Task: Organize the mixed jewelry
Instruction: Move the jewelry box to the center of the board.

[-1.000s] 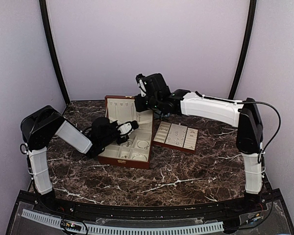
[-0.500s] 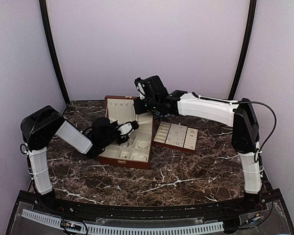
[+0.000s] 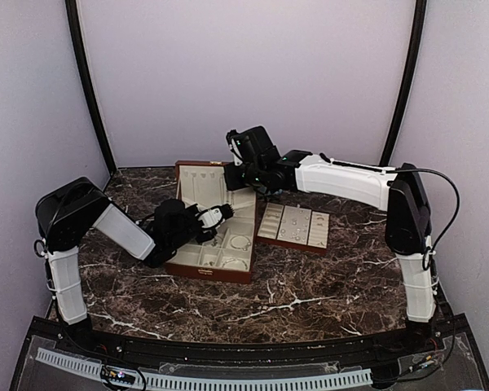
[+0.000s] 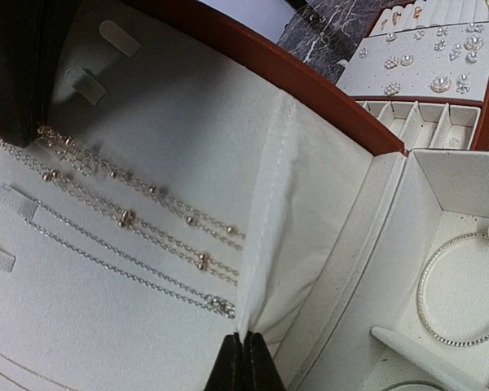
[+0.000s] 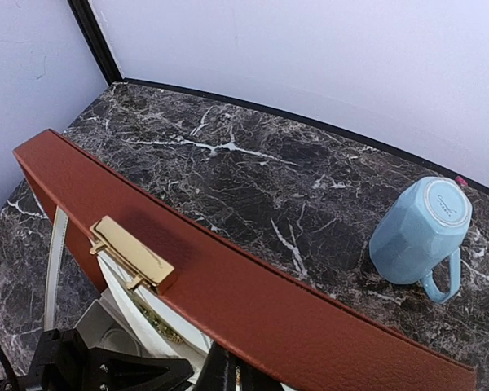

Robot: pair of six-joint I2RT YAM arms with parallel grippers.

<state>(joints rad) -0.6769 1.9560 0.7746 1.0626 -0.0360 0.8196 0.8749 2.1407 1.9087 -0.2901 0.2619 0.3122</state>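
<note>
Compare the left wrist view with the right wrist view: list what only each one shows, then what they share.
Left wrist only: thin chains stretched across the cream lid lining, a thin bracelet in a compartment, and stud earrings on the tray.
Right wrist only: the light-blue mug and the brass clasp on the lid's outside.
Both: the reddish-brown box and the dark marble table.

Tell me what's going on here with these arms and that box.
Both arms work at the open wooden jewelry box. The right gripper is shut at the top edge of the raised lid. The left gripper is shut inside, beside the chains against the lid lining. An earring tray sits alongside.
</note>
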